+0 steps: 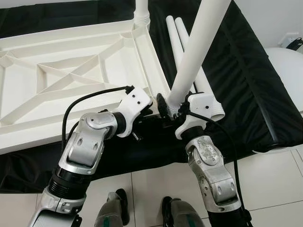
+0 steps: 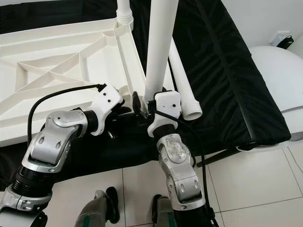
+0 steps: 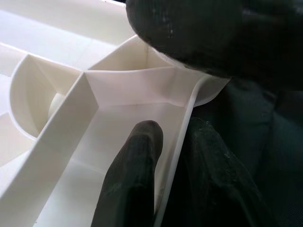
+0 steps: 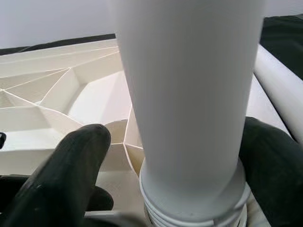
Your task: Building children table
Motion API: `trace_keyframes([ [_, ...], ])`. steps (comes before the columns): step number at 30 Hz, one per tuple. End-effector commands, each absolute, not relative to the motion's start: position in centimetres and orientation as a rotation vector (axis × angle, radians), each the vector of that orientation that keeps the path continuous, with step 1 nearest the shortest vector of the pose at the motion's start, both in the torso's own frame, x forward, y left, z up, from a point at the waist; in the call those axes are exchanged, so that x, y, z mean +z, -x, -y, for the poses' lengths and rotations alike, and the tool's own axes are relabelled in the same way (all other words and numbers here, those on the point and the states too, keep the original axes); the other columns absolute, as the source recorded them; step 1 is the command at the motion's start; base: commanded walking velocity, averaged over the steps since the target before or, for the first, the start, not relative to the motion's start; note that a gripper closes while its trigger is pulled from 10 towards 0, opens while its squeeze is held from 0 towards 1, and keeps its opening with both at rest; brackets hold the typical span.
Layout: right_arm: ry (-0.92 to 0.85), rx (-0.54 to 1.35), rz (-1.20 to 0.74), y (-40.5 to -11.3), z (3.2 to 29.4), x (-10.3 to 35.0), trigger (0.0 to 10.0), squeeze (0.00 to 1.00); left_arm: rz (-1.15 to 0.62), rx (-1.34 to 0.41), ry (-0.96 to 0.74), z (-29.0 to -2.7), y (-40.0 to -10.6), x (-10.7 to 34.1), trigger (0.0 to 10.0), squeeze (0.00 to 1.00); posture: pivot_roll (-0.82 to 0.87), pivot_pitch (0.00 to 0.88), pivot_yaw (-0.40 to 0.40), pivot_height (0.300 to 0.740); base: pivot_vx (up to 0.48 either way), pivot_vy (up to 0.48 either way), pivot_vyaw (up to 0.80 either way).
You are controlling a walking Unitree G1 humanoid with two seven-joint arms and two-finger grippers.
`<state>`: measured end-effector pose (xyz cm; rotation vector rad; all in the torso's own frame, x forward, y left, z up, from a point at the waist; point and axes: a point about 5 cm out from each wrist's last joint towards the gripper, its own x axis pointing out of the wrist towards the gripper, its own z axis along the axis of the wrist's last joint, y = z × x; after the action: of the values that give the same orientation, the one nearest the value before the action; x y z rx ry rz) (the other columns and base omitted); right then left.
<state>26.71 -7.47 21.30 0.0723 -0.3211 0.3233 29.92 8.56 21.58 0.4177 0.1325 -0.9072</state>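
While threading: right hand's open fingers stand around upright leg (image 1: 199, 47), its long axis near vertical.
Socket: corner (image 3: 142, 66) of tabletop (image 1: 71, 71), at 9 o'clock, close by.
Left hand (image 3: 170, 142): fingers pinching tabletop's rim.

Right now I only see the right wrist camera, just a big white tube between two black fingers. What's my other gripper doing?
Observer: The left gripper is clamped on the rim of the upturned tabletop at its near corner, one finger on each side.
Operator: Are any legs on yet?
Observer: Yes, one fitted leg stands in the far corner socket.
Operator: Is anything next to the table?
Observer: A rounded white object sits past the right edge of the black cloth. I can't tell what it is.
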Motion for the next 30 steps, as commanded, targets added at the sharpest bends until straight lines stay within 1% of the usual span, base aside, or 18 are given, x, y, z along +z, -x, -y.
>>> trace_keyframes([
  [1, -0.092, 0.367, 0.284, -26.6, 7.3, 20.5, 10.0, 1.00, -0.114, -0.770, -0.376, -8.9, -30.3, 21.2, 10.0, 0.00, -0.02, 0.262, -0.031, 0.740, 0.000, 0.000, 0.00],
  [2, -0.092, 0.367, 0.284, -26.6, 7.3, 20.5, 10.0, 1.00, -0.114, -0.770, -0.376, -8.9, -30.3, 21.2, 10.0, 0.00, -0.02, 0.262, -0.031, 0.740, 0.000, 0.000, 0.00],
  [6, -0.082, 0.421, 0.333, -27.4, 9.1, 21.3, 10.0, 1.00, -0.112, -0.773, -0.374, -8.8, -30.4, 21.2, 10.0, 0.00, -0.02, 0.259, -0.027, 0.740, 0.000, 0.000, 0.00],
  [9, -0.079, 0.437, 0.339, -27.6, 9.4, 21.4, 10.0, 1.00, -0.112, -0.774, -0.374, -8.8, -30.4, 21.2, 10.0, 0.00, -0.02, 0.259, -0.027, 0.740, 0.000, 0.000, 0.00],
  [12, -0.047, 0.507, 0.349, -28.6, 11.1, 22.0, 10.0, 1.00, -0.111, -0.774, -0.374, -8.8, -30.5, 21.3, 10.0, 0.00, -0.02, 0.259, -0.024, 0.740, 0.000, 0.000, 0.00],
  [13, -0.047, 0.507, 0.349, -28.6, 11.1, 22.0, 10.0, 1.00, -0.111, -0.774, -0.374, -8.8, -30.5, 21.3, 10.0, 0.00, -0.02, 0.259, -0.024, 0.740, 0.000, 0.000, 0.00],
  [14, -0.017, 0.572, 0.352, -29.1, 11.7, 22.3, 10.0, 0.00, -0.111, -0.774, -0.375, -8.8, -30.5, 21.3, 10.0, 0.00, -0.03, 0.260, -0.023, 0.740, 0.000, 0.000, 0.00],
  [17, -0.002, 0.614, 0.353, -29.3, 11.9, 22.4, 10.0, 0.00, -0.111, -0.773, -0.376, -8.8, -30.6, 21.3, 10.0, 0.00, -0.03, 0.261, -0.023, 0.740, 0.000, 0.000, 0.00],
  [18, 0.029, 0.765, 0.336, -29.7, 12.2, 22.5, 10.0, 0.00, -0.110, -0.773, -0.375, -8.9, -30.6, 21.3, 10.0, 0.00, -0.02, 0.261, -0.022, 0.740, 0.000, 0.000, 0.00],
  [19, 0.029, 0.765, 0.336, -29.7, 12.2, 22.5, 10.0, 0.00, -0.110, -0.773, -0.375, -8.9, -30.6, 21.3, 10.0, 0.00, -0.02, 0.261, -0.022, 0.740, 0.000, 0.000, 0.00],
  [21, 0.049, 0.842, 0.319, -30.2, 12.6, 22.4, 10.0, 0.00, -0.109, -0.772, -0.374, -8.9, -30.6, 21.4, 10.0, 0.00, -0.02, 0.261, -0.021, 0.740, 0.000, 0.000, 0.00],
  [23, 0.055, 0.849, 0.316, -30.3, 12.6, 22.4, 10.0, 0.00, -0.108, -0.773, -0.374, -8.9, -30.6, 21.4, 10.0, 0.00, -0.02, 0.261, -0.021, 0.740, 0.000, 0.000, 0.00],
  [25, 0.086, 0.913, 0.298, -30.7, 12.9, 22.4, 10.0, 0.00, -0.107, -0.770, -0.370, -8.9, -30.6, 21.4, 10.0, 0.00, -0.02, 0.261, -0.020, 0.740, 0.000, 0.000, 0.00],
  [30, 0.122, 0.991, 0.269, -31.4, 13.3, 22.2, 10.0, 0.00, -0.107, -0.769, -0.371, -9.0, -30.7, 21.5, 10.0, 0.00, -0.02, 0.263, -0.018, 0.740, 0.000, 0.000, 0.00],
])
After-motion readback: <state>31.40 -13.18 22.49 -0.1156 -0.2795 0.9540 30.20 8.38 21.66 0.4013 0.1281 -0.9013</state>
